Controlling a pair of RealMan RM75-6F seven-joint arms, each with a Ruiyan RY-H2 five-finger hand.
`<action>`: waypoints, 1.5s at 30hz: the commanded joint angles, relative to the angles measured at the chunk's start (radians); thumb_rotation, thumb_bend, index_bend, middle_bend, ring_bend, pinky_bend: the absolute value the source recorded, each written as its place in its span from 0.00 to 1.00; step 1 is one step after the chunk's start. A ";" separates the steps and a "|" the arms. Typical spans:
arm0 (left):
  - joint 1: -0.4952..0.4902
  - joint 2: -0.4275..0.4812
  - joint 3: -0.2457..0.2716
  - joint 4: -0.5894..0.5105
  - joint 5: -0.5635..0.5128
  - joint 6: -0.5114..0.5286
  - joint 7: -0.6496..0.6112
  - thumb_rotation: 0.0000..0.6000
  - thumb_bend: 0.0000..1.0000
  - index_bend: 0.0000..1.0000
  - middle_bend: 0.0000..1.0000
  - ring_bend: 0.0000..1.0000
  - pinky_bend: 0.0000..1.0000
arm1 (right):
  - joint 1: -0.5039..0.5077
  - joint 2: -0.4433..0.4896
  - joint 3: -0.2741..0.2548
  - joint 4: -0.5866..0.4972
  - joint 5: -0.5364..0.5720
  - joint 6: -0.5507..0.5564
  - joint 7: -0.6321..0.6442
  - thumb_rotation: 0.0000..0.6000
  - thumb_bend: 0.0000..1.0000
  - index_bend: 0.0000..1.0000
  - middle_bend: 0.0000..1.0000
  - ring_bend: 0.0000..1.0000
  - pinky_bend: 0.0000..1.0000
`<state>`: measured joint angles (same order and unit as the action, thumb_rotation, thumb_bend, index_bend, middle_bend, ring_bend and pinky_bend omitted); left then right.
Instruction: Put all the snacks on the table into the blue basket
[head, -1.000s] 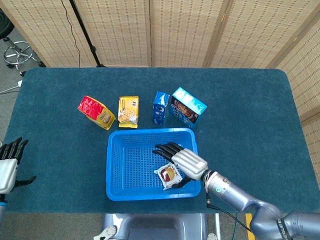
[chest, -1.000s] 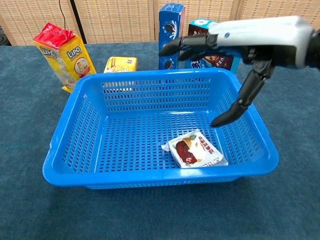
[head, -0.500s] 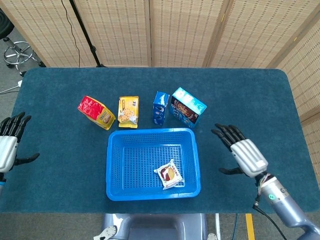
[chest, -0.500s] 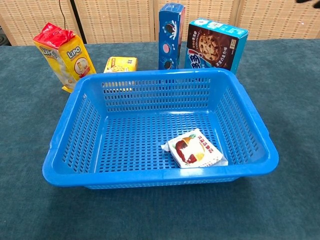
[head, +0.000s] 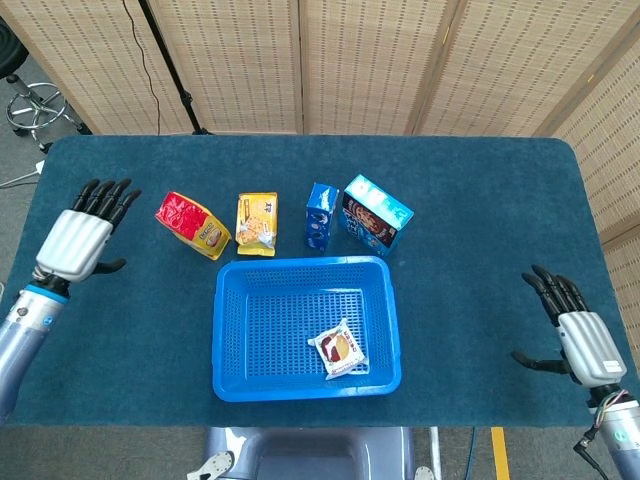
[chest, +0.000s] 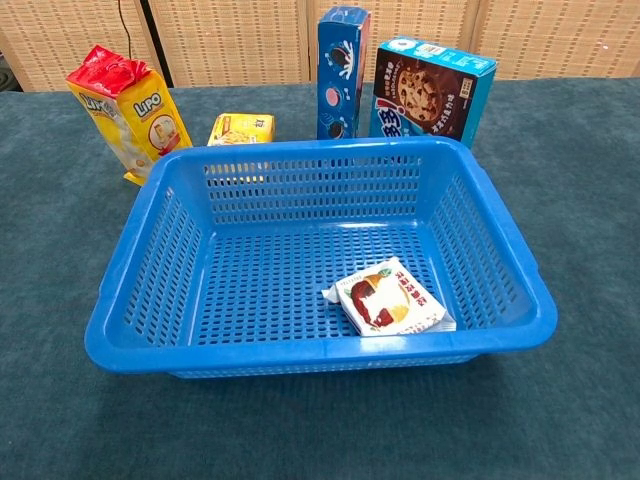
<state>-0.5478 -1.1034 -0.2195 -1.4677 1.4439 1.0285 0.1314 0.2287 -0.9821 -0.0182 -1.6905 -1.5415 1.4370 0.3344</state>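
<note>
Head view: we find the blue basket (head: 236, 330) at the near centre of the worktop (head: 480, 220), with one small snack packet (head: 338, 348) lying flat in its near right corner. The right hand (head: 582, 335), which hung over that packet inside the basket a second ago, has since withdrawn to the near right edge of the worktop, well apart from the basket. Its fingers are spread and hold nothing. We judge from this that the packet has been released and the first item is delivered.

The left hand (head: 80, 232) has moved in from the near left edge and now hovers just left of the red and yellow bag (head: 192, 224). Its fingers are extended and apart, gripping nothing, and it does not touch the bag.

Four snacks remain outside, in a row just beyond the far rim of the basket: the red and yellow bag, the yellow pouch (head: 256, 223), the tall blue box (head: 320, 215) and the cookie box (head: 375, 213). The chest view shows the same row standing behind the basket rim, and neither hand.

We judge the task about one fifth complete. The left hand appears positioned to take the red and yellow bag next.
</note>
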 joint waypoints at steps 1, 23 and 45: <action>-0.067 -0.043 -0.001 0.051 -0.024 -0.087 0.052 1.00 0.00 0.00 0.00 0.00 0.00 | -0.004 -0.001 0.010 0.013 0.010 -0.003 0.020 1.00 0.00 0.00 0.00 0.00 0.00; -0.290 -0.373 0.047 0.451 0.010 -0.209 -0.122 1.00 0.21 0.20 0.22 0.32 0.53 | 0.001 -0.007 0.046 0.060 0.024 -0.071 0.128 1.00 0.00 0.00 0.00 0.00 0.00; -0.137 -0.055 0.041 0.012 0.253 0.410 -0.433 1.00 0.50 0.66 0.65 0.63 0.72 | -0.011 -0.007 0.060 0.027 0.011 -0.071 0.099 1.00 0.00 0.00 0.00 0.00 0.00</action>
<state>-0.7259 -1.2471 -0.1724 -1.3121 1.6337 1.3541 -0.2375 0.2171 -0.9886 0.0410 -1.6620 -1.5302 1.3672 0.4351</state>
